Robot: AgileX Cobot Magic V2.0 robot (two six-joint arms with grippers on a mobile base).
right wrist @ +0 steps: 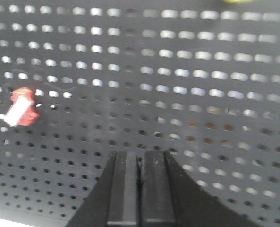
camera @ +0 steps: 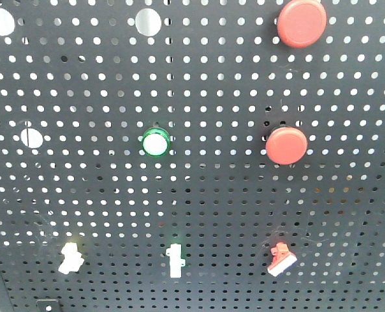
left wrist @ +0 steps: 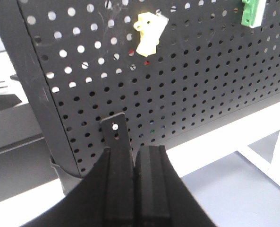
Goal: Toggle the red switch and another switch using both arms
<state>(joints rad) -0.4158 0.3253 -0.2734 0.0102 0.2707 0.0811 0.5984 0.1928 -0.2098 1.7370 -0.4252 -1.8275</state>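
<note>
With left end effector [left wrist: 135, 158] and right end effector [right wrist: 140, 160] clenched empty, nudge the probably stiff lever tips: pale switch [left wrist: 149, 33] at twelve o'clock, red switch [right wrist: 21, 108] at ten.

perforated panel [camera: 198, 195]: no print, number or sign can be read on it.
red switch [right wrist: 21, 108]: up and left of the right gripper [right wrist: 140, 156]; blurred, no legible marking.
pale yellow switch [left wrist: 149, 32]: above the left gripper [left wrist: 135, 153]; no lettering legible.
</note>
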